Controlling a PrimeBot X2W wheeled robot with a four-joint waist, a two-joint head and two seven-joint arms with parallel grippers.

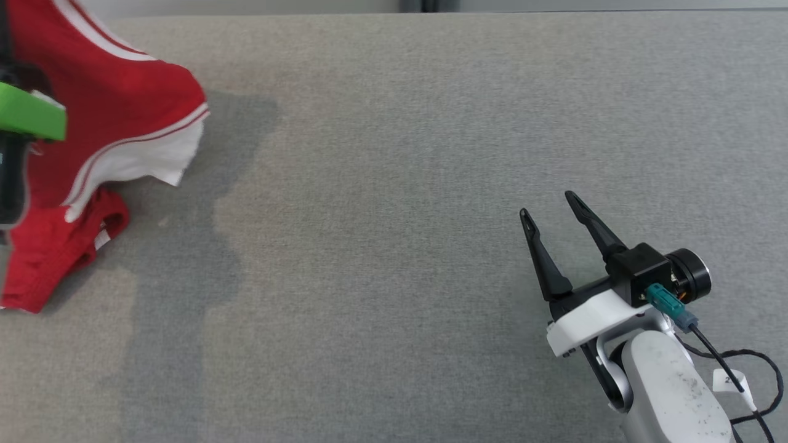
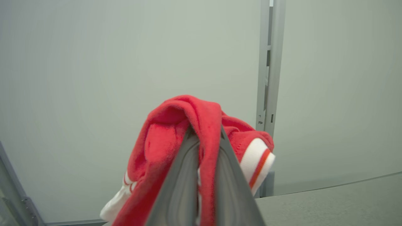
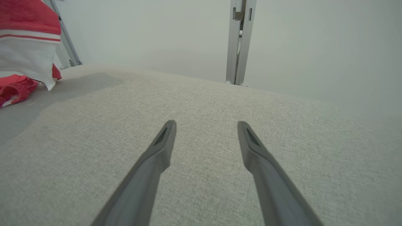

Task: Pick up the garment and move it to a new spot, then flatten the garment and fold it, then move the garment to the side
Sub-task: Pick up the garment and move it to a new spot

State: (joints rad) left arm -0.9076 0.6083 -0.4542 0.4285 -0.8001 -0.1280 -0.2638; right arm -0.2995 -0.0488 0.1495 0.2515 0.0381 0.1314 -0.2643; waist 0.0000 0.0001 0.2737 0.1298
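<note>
left fingers (image 2: pixel 179 188) pinch one red garment (image 1: pixel 123 98); two right fingers (image 1: pixel 542 258) spread wide over table (image 1: pixel 394 184).

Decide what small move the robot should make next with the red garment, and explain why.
Probably carry it rightward toward the middle of the table. The left gripper, jaws shut on the garment, holds it up at the table's left edge, its lower end trailing on the surface; the right gripper hangs open and empty.
</note>
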